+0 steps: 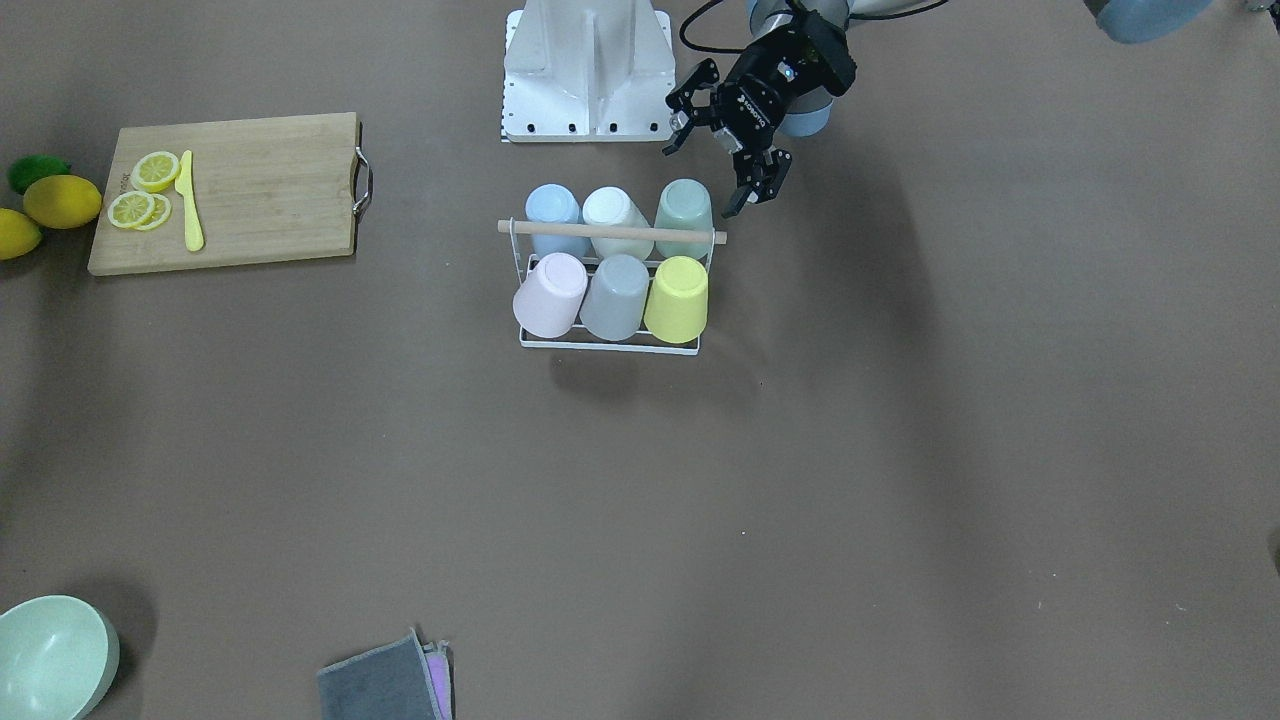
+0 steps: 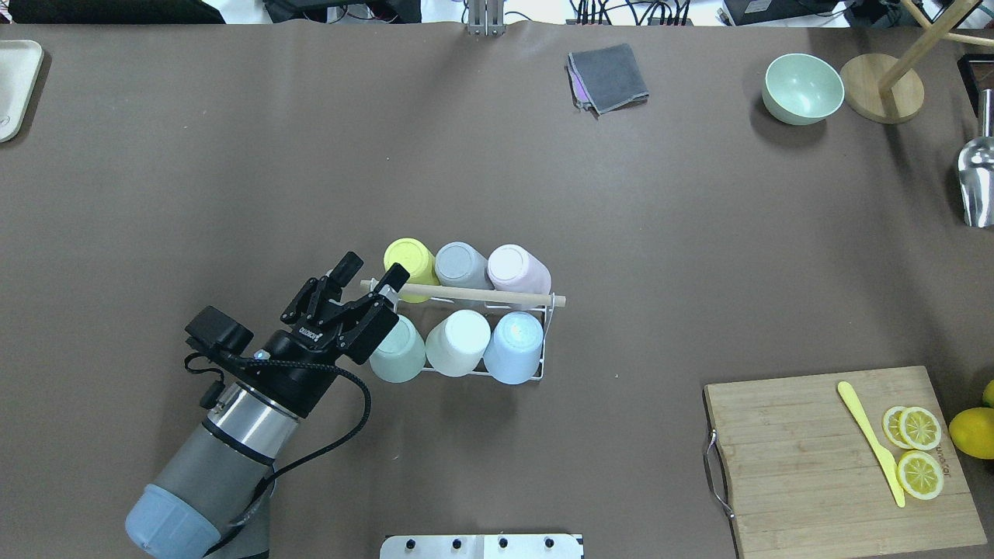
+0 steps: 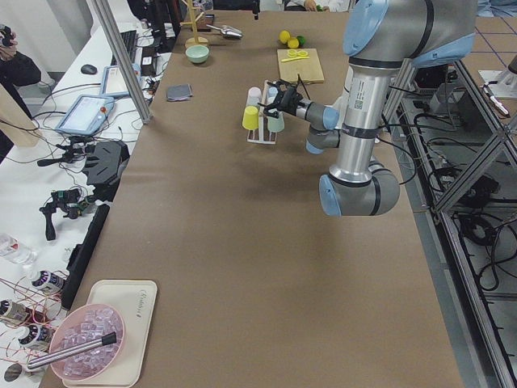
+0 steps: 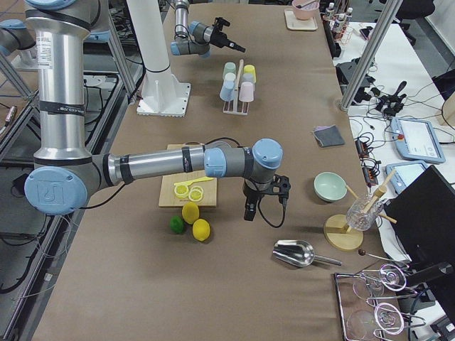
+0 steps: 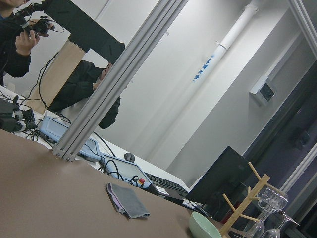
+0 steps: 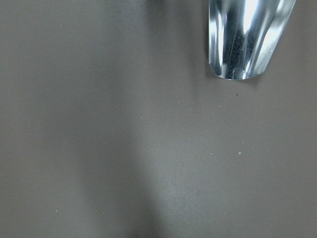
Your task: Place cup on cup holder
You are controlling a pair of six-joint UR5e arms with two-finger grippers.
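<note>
The cup holder [image 2: 466, 296], a white wire rack with a wooden rod across its top, stands mid-table and also shows in the front view [image 1: 610, 234]. Several cups sit upside down on its prongs: yellow [image 2: 409, 258], grey and pink in the far row, green [image 2: 397, 355], white and blue in the near row. My left gripper [image 2: 375, 268] is open and empty. It hovers over the rod's left end, just above the green cup [image 1: 684, 205]. My right gripper [image 4: 249, 210] shows in the exterior right view and at the top edge of the left view, low over the table far from the rack. It is open.
A wooden cutting board [image 2: 823, 466] with lemon slices and a yellow knife lies at the near right, whole lemons [image 2: 971, 432] beside it. A green bowl [image 2: 802, 88], a wooden stand, a metal scoop [image 2: 977, 178] and a grey cloth [image 2: 608, 76] lie at the far side.
</note>
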